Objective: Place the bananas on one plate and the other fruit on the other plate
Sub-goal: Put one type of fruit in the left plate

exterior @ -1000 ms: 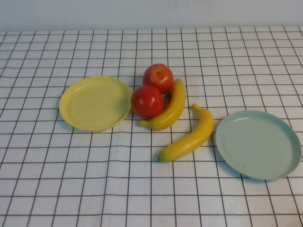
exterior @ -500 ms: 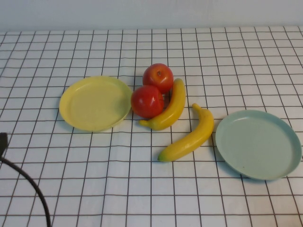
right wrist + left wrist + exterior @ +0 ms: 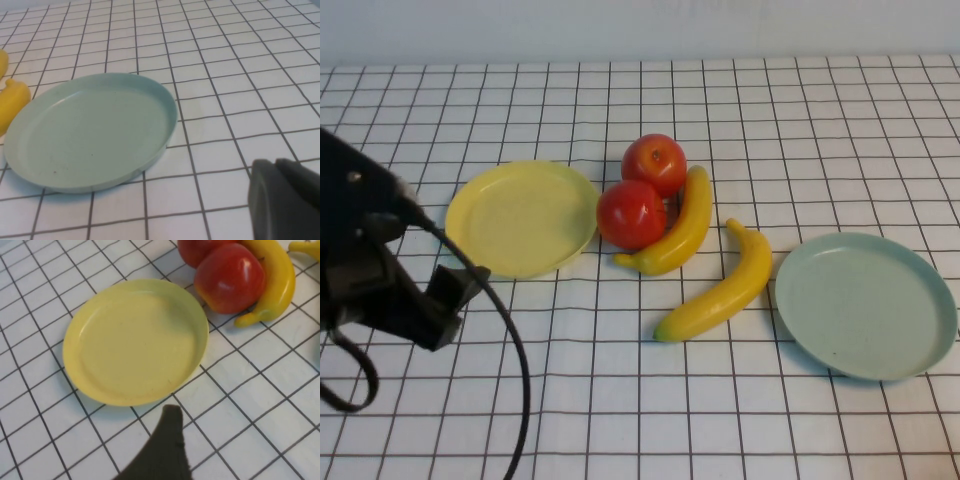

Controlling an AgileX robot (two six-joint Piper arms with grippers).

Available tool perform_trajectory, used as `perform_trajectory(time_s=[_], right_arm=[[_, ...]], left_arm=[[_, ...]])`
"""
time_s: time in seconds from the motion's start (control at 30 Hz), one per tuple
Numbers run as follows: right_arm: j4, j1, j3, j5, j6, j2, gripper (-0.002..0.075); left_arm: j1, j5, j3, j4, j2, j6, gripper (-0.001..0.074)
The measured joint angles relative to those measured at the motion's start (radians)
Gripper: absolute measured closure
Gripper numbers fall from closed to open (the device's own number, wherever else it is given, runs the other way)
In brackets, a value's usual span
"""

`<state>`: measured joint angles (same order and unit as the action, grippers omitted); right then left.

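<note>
the two red apples sit touching each other just beside the yellow plate, with one banana curled against them and the second banana lying near the pale blue-green plate. both plates are bare. the left gripper hovers over the bench by the yellow plate, jaws wide, holding nothing. the right gripper is shut and empty near the blue-green plate. risk: grabbing the near apple may roll its neighbour or nudge the banana.

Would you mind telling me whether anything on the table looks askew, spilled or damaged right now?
Nothing stands out. Both apples and both bananas lie intact on the cloth between the empty yellow plate and blue-green plate. The left gripper hovers open near the yellow plate.
</note>
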<state>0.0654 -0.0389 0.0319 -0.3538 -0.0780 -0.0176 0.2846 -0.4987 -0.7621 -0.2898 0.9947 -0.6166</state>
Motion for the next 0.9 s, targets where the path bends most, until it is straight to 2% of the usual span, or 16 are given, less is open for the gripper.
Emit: perform_trajectory(time_s=[0.17,0.43,0.6,0.8,0.9], right_arm=[[0.000,0.000,0.000,0.000,0.000,0.000,0.0743],[0.000,0.000,0.000,0.000,0.000,0.000,0.0743],[0.000,0.000,0.000,0.000,0.000,0.000,0.0743],[0.000,0.000,0.000,0.000,0.000,0.000,0.0743],[0.000,0.000,0.000,0.000,0.000,0.000,0.0743]], left_arm=[[0.054,0.080,-0.053,0.140,0.124,0.149,0.0066],[0.056,0.234,-0.120,0.320,0.256,0.445,0.0066],[0.077,0.264,-0.172,0.343,0.357,0.492,0.0066],[0.142,0.308,-0.247,0.345,0.515,0.502,0.0066],[0.164,0.316,-0.302,0.336,0.597,0.563,0.0066]])
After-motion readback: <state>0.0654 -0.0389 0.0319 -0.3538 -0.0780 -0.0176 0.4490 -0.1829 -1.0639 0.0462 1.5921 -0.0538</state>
